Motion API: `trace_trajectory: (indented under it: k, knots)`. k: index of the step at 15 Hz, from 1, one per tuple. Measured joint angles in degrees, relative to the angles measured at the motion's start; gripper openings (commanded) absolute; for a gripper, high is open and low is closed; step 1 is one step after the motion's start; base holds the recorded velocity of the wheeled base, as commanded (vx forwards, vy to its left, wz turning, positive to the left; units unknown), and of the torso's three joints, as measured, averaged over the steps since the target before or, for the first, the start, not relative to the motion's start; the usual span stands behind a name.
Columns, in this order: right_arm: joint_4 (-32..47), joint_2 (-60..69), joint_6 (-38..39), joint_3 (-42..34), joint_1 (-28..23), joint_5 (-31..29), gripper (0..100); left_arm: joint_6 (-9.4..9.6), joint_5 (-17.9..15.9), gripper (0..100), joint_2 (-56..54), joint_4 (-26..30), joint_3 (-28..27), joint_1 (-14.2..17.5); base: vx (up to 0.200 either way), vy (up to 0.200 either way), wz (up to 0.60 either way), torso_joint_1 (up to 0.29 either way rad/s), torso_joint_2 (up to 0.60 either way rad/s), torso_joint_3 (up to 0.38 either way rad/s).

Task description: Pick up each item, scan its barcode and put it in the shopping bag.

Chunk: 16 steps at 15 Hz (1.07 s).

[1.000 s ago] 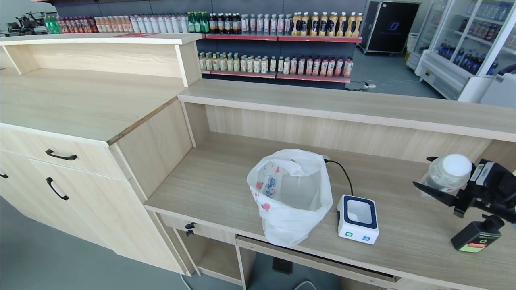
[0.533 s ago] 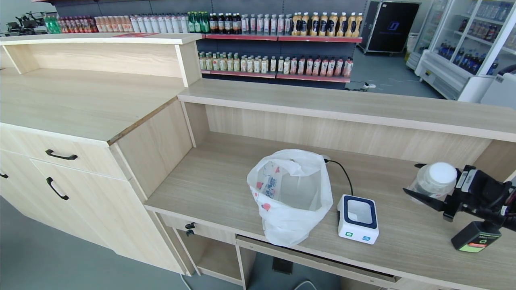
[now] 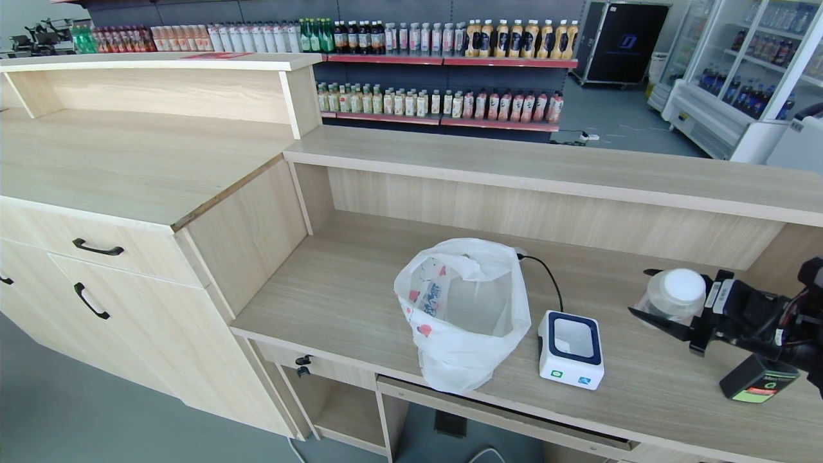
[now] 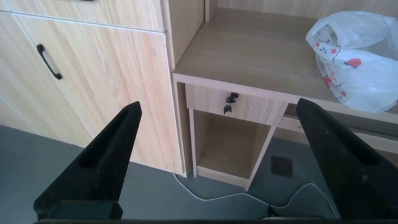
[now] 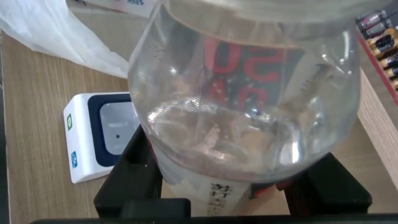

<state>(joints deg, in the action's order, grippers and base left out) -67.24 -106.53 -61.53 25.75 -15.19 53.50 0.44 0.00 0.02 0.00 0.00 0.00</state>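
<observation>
Your right gripper [image 3: 643, 293] is clamped on a clear plastic jar [image 3: 676, 288] with a white cap, one black finger on each side of its body. The jar is held over the right part of the light wood counter [image 3: 360, 283], its cap facing up toward the head camera. In the right wrist view the jar [image 5: 249, 93] is close to the lens, with red print showing through its wall (too warped by the plastic to make out).

The barcode scanner [image 3: 571, 350], a small white box with a dark-framed window, sits on the counter to the left of the jar and well apart from it. A black cable [image 3: 546, 273] runs from behind it. The scanner [image 5: 102, 140] also shows beyond the jar in the right wrist view.

The white shopping bag [image 3: 463, 315], printed with red marks, stands open just beside the scanner on its left.

A small black bottle with a green label [image 3: 759, 379] lies near the counter's front edge at far right.

Your left gripper [image 4: 219, 104] is spread wide and holds nothing. It hangs over the floor in front of the counter, and the shopping bag [image 4: 357, 53] shows on the countertop beyond it.
</observation>
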Motion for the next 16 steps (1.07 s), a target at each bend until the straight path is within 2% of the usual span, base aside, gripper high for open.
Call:
trace_trajectory:
  k: [16]
  knots:
    - [-5.53,-8.27,-0.28,3.50,4.94,0.00,0,0.00,0.00,100,0.00,0.00,0.00,0.00,0.000,0.000,0.00,0.000,0.00,0.000]
